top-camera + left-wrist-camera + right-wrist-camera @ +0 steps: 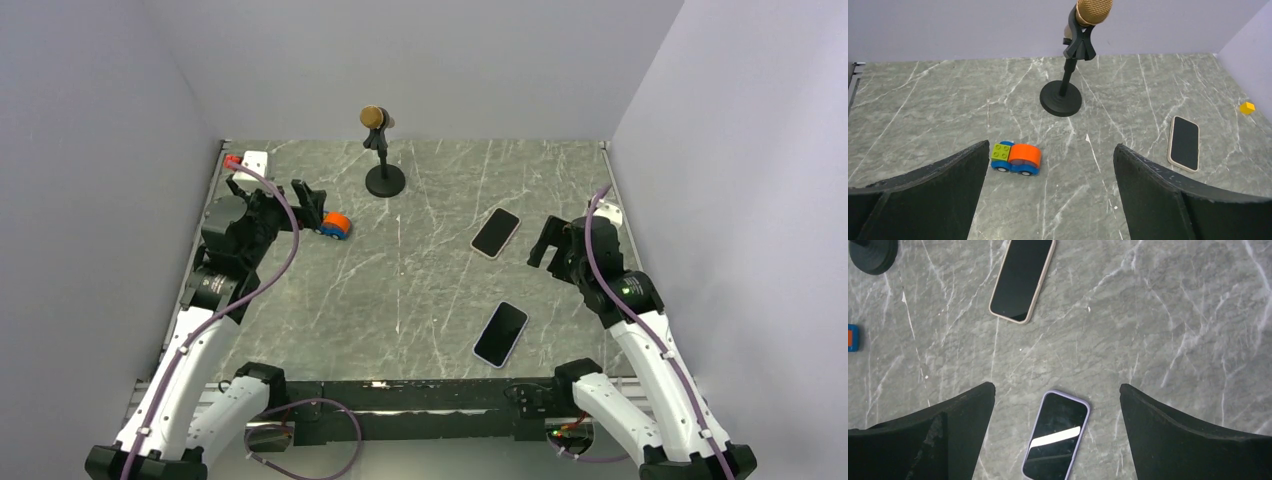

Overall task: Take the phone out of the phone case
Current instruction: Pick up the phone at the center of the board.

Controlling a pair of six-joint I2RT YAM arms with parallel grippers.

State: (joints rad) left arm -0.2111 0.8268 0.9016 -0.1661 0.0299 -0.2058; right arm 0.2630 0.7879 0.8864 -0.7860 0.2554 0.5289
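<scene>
Though otherwise plain, lilac-cased phone (1055, 437), bottom edge off-frame

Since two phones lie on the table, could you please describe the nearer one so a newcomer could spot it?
Start at the near edge of the marble table, lowest in the top view. Just beyond it, right of centre, lies the nearer phone, screen up. Its rim is lilac, whereas the farther phone has a cream rim.

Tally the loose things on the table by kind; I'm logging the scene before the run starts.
Phones: 2, the beige-cased phone and the lilac-cased phone
Microphone on stand: 1
Toy car: 1
Small yellow block: 1, seen only in the left wrist view
Total: 5
</scene>
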